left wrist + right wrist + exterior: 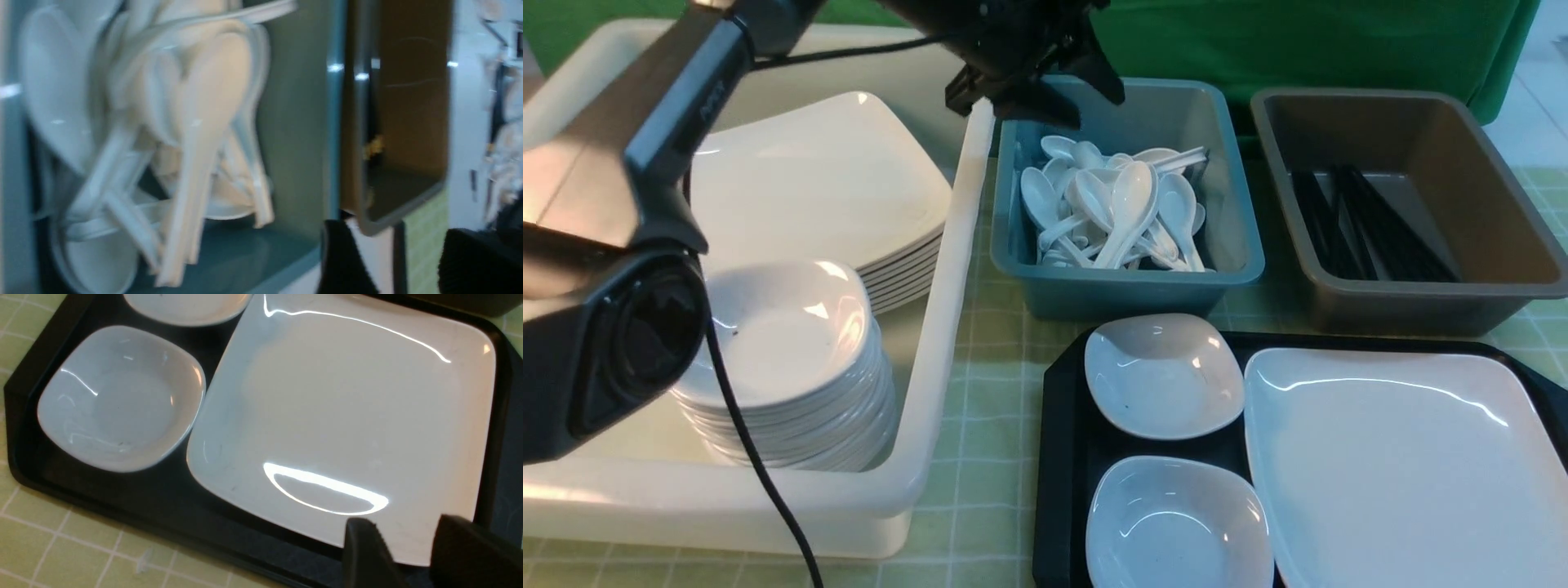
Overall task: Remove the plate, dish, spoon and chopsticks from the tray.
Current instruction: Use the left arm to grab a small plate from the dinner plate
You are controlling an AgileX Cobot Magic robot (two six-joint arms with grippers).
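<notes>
Glossy white rounded-square plate (347, 416) is noted on black tray (171, 502); right gripper (412, 555) and left gripper (408, 261) are held apart, empty.

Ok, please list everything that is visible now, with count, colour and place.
tray: one, black, near right of table.
plate: one, white, right part of tray.
dishes: two, white, left part of tray.
spoons: many, white, in blue tub.
blue tub: one, behind tray.
chopsticks: several, black, in brown tub.
brown tub: one, far right.
crate: one, white, left.
plate stack: one, white, far in crate.
dish stack: one, white, near in crate.
cloth: one, green checked, under all.
left arm: one, dark, above crate.
left end effector: open, black, above blue tub.
right end effector: open, black, over plate's edge.
</notes>
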